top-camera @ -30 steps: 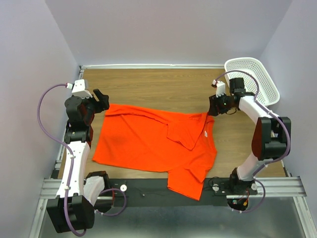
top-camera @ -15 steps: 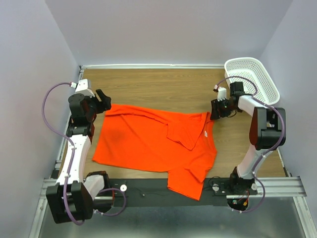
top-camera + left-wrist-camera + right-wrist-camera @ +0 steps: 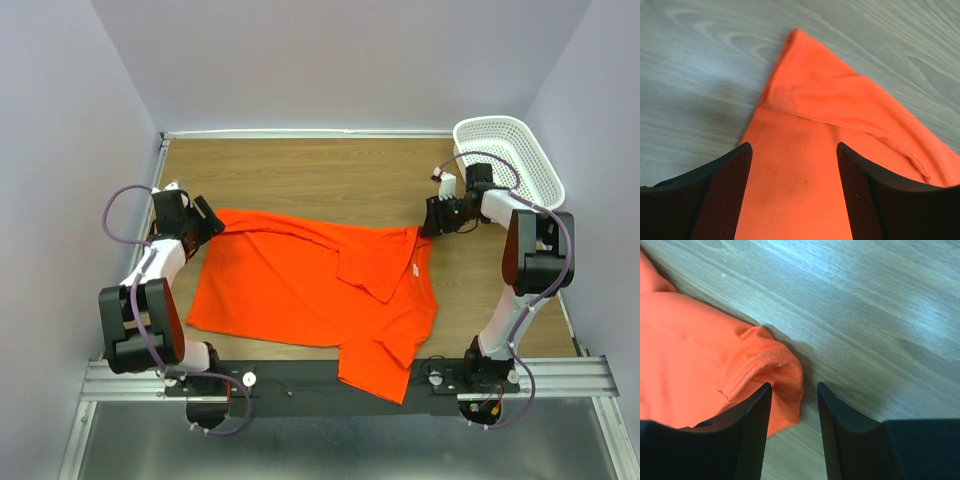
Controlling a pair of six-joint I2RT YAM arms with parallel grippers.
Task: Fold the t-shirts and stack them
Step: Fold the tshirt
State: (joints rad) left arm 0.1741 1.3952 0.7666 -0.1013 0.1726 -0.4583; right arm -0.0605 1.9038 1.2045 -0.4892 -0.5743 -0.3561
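One orange-red t-shirt (image 3: 300, 285) lies spread over the middle of the wooden table (image 3: 330, 175). It is not flat: a flap is doubled over right of centre, and its lowest corner droops onto the black rail (image 3: 300, 380) at the bottom of the overhead view.

The two far corners are what the arms have gone for, and I take that as a pair of holds to lift and straighten the cloth before any fold. At the shirt's upper-left corner the left gripper (image 3: 793, 150) hangs low with its jaws spread wide. The pointed corner runs out between them, and they have hold of nothing. At the upper-right corner the right gripper (image 3: 794, 390) is about half open. The stitched hem bunches up in the gap and against one finger, bare wood shows beside it, and the cloth is not pinched as far as I can see.

The white basket (image 3: 535, 165) sits in the upper right of the overhead view, behind the right arm and apart from the shirt.

Compared with a second ago, the left arm has folded down much lower and its gripper has settled onto the corner. The right arm has tucked in and its jaws have drawn closer together. The shirt itself has not shifted.
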